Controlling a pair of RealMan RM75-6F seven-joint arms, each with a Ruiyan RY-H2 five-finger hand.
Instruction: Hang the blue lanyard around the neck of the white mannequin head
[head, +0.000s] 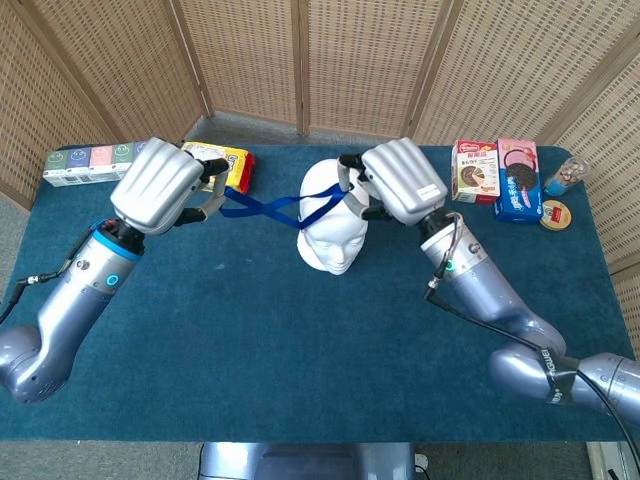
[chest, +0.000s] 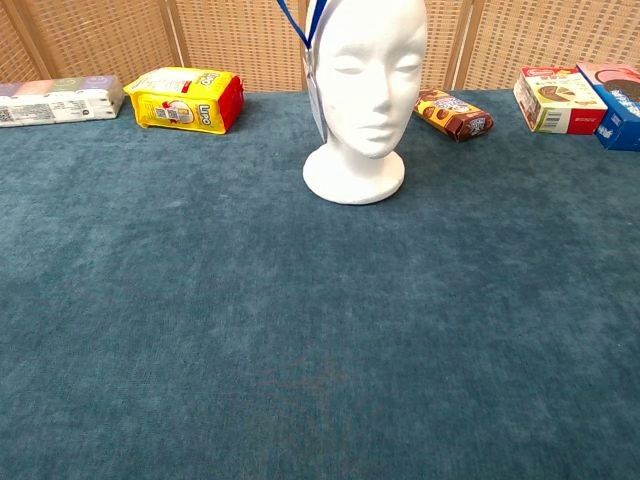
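The white mannequin head (head: 333, 228) stands upright at the table's middle back, face towards me (chest: 368, 80). The blue lanyard (head: 275, 206) is stretched above it between my two hands. My left hand (head: 165, 185) grips one end to the left of the head. My right hand (head: 397, 180) holds the other end just right of the crown. In the chest view only a short piece of blue lanyard (chest: 303, 22) and its pale card show beside the head's left edge; neither hand shows there.
A yellow snack bag (head: 218, 160) lies behind my left hand, a row of small cartons (head: 100, 160) at the far left. A brown cookie pack (chest: 453, 112) sits right of the head; boxes (head: 500, 175) stand at the back right.
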